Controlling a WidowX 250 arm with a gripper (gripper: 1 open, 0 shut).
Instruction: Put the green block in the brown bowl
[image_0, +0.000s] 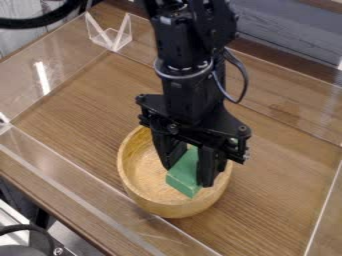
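The brown bowl (127, 172), round and light wood, sits on the table near the front centre. My black gripper (191, 172) reaches straight down into its hollow. The gripper's two fingers (167, 160) are closed on the green block (185, 180). The block hangs tilted, and its lower end is down inside the bowl, close to the bottom. I cannot tell whether it touches the bottom. The arm hides the far part of the bowl's rim.
The wooden tabletop (80, 100) is ringed by low clear plastic walls (40, 150). A clear triangular stand (110, 32) sits at the back left. A black cable (246, 70) loops beside the arm.
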